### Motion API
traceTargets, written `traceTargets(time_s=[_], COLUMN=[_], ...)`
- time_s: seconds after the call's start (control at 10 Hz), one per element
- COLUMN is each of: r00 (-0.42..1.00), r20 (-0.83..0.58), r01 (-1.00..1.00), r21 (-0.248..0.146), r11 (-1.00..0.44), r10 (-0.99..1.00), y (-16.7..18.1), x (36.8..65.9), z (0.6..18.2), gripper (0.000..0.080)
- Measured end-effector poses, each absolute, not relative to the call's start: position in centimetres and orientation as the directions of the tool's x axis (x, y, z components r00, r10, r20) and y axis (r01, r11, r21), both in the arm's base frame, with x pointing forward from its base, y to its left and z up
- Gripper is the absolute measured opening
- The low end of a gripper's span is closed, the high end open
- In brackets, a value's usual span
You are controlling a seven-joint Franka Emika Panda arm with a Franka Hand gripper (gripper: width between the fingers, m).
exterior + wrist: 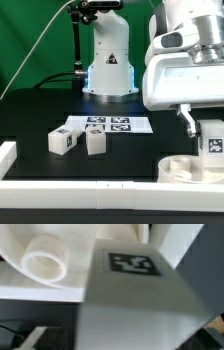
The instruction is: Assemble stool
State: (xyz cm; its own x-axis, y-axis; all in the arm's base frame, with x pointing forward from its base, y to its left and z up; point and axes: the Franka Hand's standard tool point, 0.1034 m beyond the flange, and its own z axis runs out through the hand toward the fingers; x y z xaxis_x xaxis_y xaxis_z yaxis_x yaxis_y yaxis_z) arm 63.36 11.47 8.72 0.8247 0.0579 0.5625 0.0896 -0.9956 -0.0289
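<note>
**Stool kit: arm low over the seat disc**

You had the arm bent low at the exterior view's right. The tool [206, 130] was spread astride the upright leg [212, 143], and its one visible finger [187, 120] stood clear of that leg. The upright leg stood on the seat disc [178, 168].

On the black tabletop [150, 145]:
- first loose leg [62, 142]
- second loose leg [95, 142]
- marker board [108, 125]
- front rail [90, 190]

Green curtain [30, 30] behind.

So the round white seat disc [182, 168] is lying flat in the lower right of the exterior frame, rim up, with a chunky tagged leg [211, 140] standing upright at its right side. Two more are lying on the black counter [40, 110] left of centre: a second leg [61, 142] and a third leg [96, 143], just beside each other.
</note>
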Motion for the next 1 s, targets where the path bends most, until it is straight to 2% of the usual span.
traceTargets(time_s=[0.3,0.5,0.7,1.0], r00=[0.828,0.861,0.89,0.888], r20=[0.558,0.508,0.456,0.46], r01=[0.08,0.032,0.02,0.022], r21=[-0.033,-0.068,-0.083,-0.082], r11=[-0.996,-0.997,-0.996,-0.996], r10=[0.048,-0.007,-0.02,-0.019], y=[11.0,10.7,10.3,10.3], x=[63.6,63.6,63.8,63.9], z=[9.2,10.8,12.2,12.0], gripper=[0.0643,0.0648,0.0649,0.0649])
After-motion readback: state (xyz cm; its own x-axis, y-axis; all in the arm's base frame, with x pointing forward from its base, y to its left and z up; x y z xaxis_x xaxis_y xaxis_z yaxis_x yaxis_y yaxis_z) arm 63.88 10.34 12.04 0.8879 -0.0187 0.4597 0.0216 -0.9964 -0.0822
